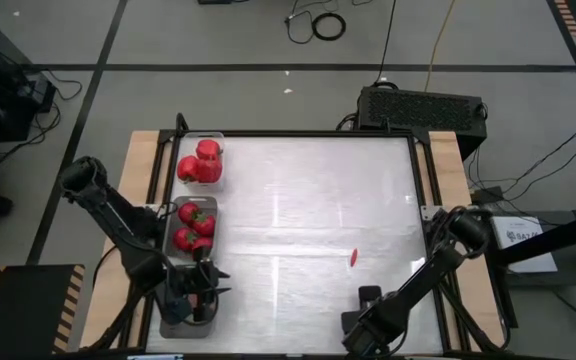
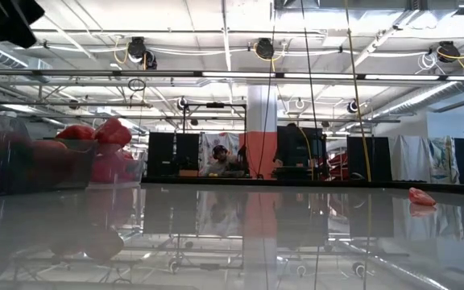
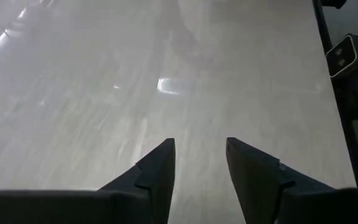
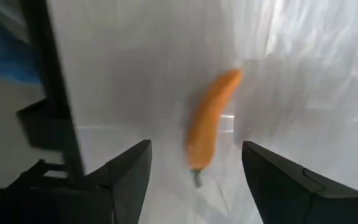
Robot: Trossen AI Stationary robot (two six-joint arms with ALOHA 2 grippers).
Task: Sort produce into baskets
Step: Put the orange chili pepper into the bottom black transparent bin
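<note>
1. Three clear bins are lined up along the table's (image 1: 298, 200) left edge. The far bin (image 1: 200, 160) is seen to hold a heap of red bell peppers (image 1: 200, 163); the middle bin (image 1: 196, 226) holds several red tomatoes with green stems (image 1: 194, 226).
2. The near bin (image 1: 186, 308) is largely covered by the left gripper (image 1: 205, 293) in the high view; what lies in it cannot be made out, though something small and reddish may be glimpsed there.
3. The left gripper is held over the near bin, just on the near side of the middle bin. In its wrist view the two dark fingers (image 3: 157, 168) are set a little apart, with nothing pinched between them and only bare tabletop seen beyond.
4. The right gripper (image 1: 368, 300) is placed near the table's front edge, right of centre, its fingers (image 4: 132, 168) spread wide and empty.
5. A slender orange chili pepper (image 4: 210, 118) lies on the table just ahead of the right gripper, between the lines of its fingers but not touched by them; a separate small red one lies farther from the table's front edge. Both are well apart from the left gripper and from all three bins.
6. A dark frame rail (image 4: 48, 81) runs beside the right gripper; the wide middle of the table between the arms is open.
</note>
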